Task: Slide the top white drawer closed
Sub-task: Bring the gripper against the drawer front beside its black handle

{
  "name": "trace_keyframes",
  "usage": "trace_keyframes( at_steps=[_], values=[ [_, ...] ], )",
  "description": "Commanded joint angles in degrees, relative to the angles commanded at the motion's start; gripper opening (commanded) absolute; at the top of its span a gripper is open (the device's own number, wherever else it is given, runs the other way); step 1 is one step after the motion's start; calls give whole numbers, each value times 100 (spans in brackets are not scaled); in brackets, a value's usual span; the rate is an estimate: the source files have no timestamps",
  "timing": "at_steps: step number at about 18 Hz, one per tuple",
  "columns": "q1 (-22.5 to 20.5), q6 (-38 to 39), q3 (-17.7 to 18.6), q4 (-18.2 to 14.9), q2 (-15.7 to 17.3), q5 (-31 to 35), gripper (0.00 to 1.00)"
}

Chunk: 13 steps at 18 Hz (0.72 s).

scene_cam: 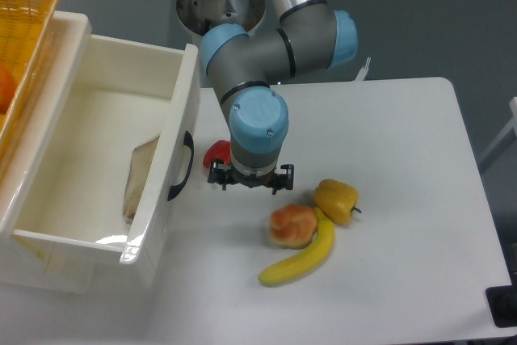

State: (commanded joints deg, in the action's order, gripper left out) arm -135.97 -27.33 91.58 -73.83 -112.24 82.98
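The top white drawer (174,119) stands pulled far out to the right, its glossy front panel carrying one curved black handle (181,166). A flat beige object (139,177) lies inside it. My gripper (250,181) hangs over the table just right of the drawer front, fingers spread wide and open, holding nothing. It is level with the handle, a short gap away and not touching it. A red pepper (216,152) is partly hidden behind the gripper.
A yellow woven basket (23,30) with an orange fruit sits on the cabinet at the top left. A pastry (292,225), a banana (303,257) and a yellow pepper (335,198) lie just right of the gripper. The arm base (218,14) stands behind.
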Motion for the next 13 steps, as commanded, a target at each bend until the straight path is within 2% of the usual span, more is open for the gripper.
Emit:
trace_keyframes(
  at_steps=[2,13],
  values=[
    [0,-52,0,0,-18,-203,100],
    [44,-193,17,-35,-9,-396,100]
  ],
)
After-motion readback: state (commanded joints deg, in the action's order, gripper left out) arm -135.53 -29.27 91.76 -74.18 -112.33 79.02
